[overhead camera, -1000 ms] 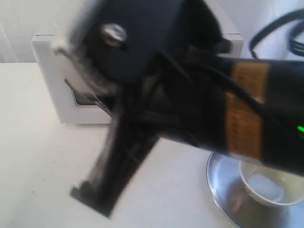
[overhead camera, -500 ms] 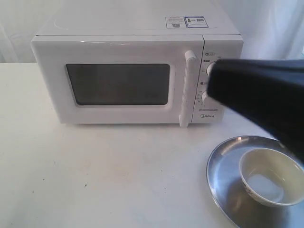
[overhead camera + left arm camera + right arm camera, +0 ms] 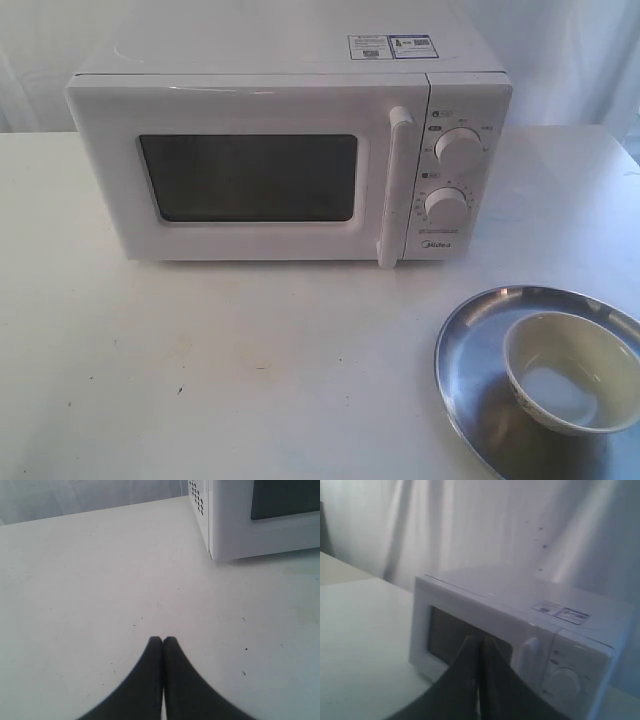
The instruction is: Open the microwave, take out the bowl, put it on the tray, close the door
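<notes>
The white microwave (image 3: 290,150) stands at the back of the table with its door (image 3: 250,175) flush against the body. Its bar handle (image 3: 394,185) is upright beside two dials. The cream bowl (image 3: 570,372) sits in the silver tray (image 3: 470,350) at the front right. Neither gripper shows in the exterior view. My left gripper (image 3: 163,641) is shut and empty over bare table, near the microwave's (image 3: 250,520) side corner. My right gripper (image 3: 480,642) is shut and empty, held in the air in front of the microwave (image 3: 520,630).
White curtains hang behind the table. The white tabletop (image 3: 220,370) stretches in front of the microwave and to its left. The tray runs past the front right edge of the exterior view.
The right arm, which blocked most of the exterior view a second ago, has swung off to the right and out of that view. Microwave, bowl and tray have not moved.
</notes>
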Action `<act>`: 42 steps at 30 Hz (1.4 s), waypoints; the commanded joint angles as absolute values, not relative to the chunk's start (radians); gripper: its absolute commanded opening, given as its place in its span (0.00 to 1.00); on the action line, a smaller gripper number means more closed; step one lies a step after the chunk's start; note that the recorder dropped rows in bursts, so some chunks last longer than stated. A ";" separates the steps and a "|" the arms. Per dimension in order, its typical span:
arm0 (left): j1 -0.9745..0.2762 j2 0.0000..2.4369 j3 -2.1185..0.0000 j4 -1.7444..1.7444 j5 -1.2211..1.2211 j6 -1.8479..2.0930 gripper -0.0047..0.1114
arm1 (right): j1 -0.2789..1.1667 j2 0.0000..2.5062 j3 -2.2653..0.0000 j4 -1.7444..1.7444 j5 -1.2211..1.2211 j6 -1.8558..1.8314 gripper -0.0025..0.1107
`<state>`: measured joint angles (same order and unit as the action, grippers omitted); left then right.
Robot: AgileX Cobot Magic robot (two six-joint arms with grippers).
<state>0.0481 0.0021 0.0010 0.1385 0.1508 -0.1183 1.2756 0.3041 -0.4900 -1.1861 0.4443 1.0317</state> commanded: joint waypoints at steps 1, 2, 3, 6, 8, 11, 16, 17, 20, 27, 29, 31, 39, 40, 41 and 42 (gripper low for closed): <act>0.047 0.000 0.000 0.135 0.149 -0.125 0.04 | 1.010 0.161 -0.358 -1.322 0.186 1.050 0.02; 0.047 0.000 0.000 0.135 0.149 -0.125 0.04 | 0.913 0.116 -0.326 -1.327 0.137 1.059 0.02; 0.047 0.000 0.000 0.135 0.149 -0.125 0.04 | 0.850 0.089 -0.306 -1.327 0.118 1.084 0.02; 0.047 0.000 0.000 0.135 0.149 -0.125 0.04 | 0.629 0.020 -0.247 -1.312 0.143 1.207 0.02; 0.047 0.000 0.000 0.135 0.149 -0.125 0.04 | 0.528 0.000 -0.215 -1.312 0.128 1.252 0.02; 0.047 0.000 0.000 0.135 0.149 -0.125 0.04 | 0.419 0.000 -0.171 -1.314 0.070 1.256 0.02; 0.047 0.000 0.000 0.135 0.149 -0.125 0.04 | 0.290 0.000 -0.073 -1.295 -0.007 1.263 0.02; 0.047 0.000 0.000 0.135 0.149 -0.125 0.04 | 0.279 0.000 -0.058 -1.289 -0.019 1.263 0.02; 0.047 0.000 0.000 0.135 0.149 -0.125 0.04 | 0.260 0.000 -0.002 -1.245 -0.050 1.263 0.02; 0.047 0.000 0.000 0.135 0.149 -0.125 0.04 | 0.260 0.000 0.000 -1.245 -0.040 1.286 0.02; 0.047 0.000 0.000 0.135 0.149 -0.125 0.04 | 0.260 0.000 0.000 -1.245 -0.040 1.286 0.02; 0.047 0.000 0.000 0.135 0.149 -0.125 0.04 | 0.260 0.000 0.000 -1.245 -0.037 1.286 0.02; 0.047 0.000 0.000 0.135 0.149 -0.125 0.04 | 0.260 0.000 0.000 -0.212 0.046 0.230 0.02; 0.047 0.000 0.000 0.135 0.149 -0.125 0.04 | 0.260 0.000 0.000 -0.120 0.046 0.112 0.02; 0.047 0.000 0.000 0.135 0.149 -0.125 0.04 | 0.260 0.000 0.000 -0.033 0.046 0.030 0.02; 0.047 0.000 0.000 0.135 0.149 -0.125 0.04 | 0.260 0.000 0.000 -0.008 0.046 0.005 0.02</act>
<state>0.0481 0.0021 0.0010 0.1385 0.1508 -0.1183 0.2620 0.0060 -0.0050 -0.1450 0.0410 0.1565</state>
